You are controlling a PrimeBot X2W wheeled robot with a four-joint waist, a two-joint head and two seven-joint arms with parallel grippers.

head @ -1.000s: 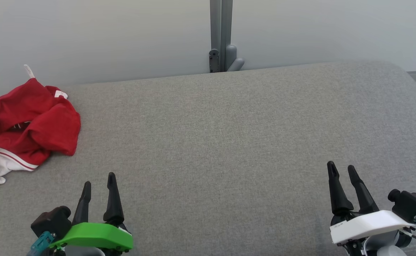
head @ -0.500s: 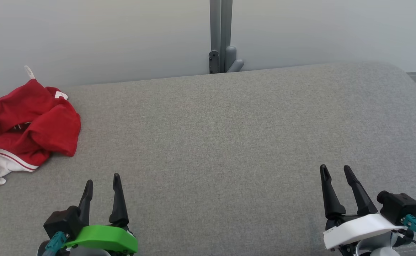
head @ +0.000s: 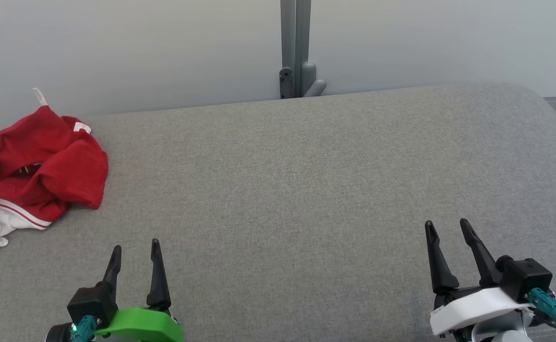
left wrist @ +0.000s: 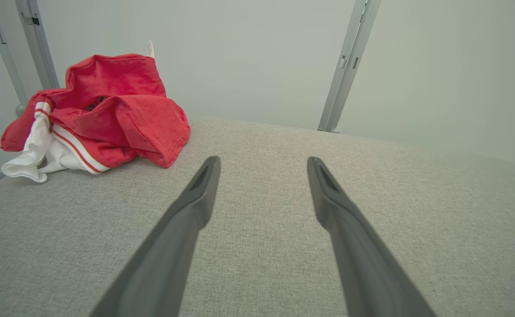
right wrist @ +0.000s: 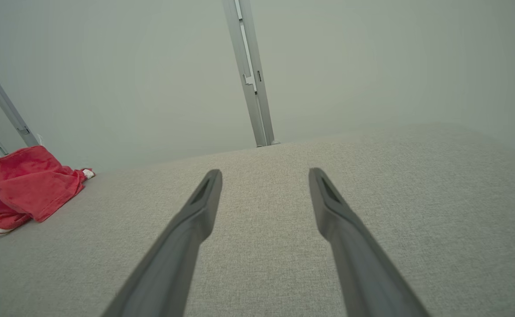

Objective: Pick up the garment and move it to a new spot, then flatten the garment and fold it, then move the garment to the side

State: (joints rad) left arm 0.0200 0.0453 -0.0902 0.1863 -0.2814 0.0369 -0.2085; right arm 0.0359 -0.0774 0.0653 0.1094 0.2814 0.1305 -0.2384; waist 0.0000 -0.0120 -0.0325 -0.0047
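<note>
The garment (head: 35, 161), red with white trim and thin stripes along one hem, lies crumpled in a heap on the grey worktop (head: 278, 180). It sits far to the left of the post (head: 295, 47) and a little nearer the robot than the post's foot, close to the worktop's far edge. A white tag (head: 39, 95) sticks up from its top, and its left part runs out of the head view. Nothing touches it. The left pincer (head: 135, 244), on a green mount, is left of the post and well to the near side of it, also well apart from the garment. Its two dark fingers are spread wide with only bare fabric between them, pointing away from the robot. The right pincer (head: 446, 222), on a white mount, stands right of the post and about as far to its near side. It too is spread wide with nothing between its fingers. Neither one touches the worktop. The post rises against a pale wall (head: 140, 47) just behind the worktop's far edge.
</note>
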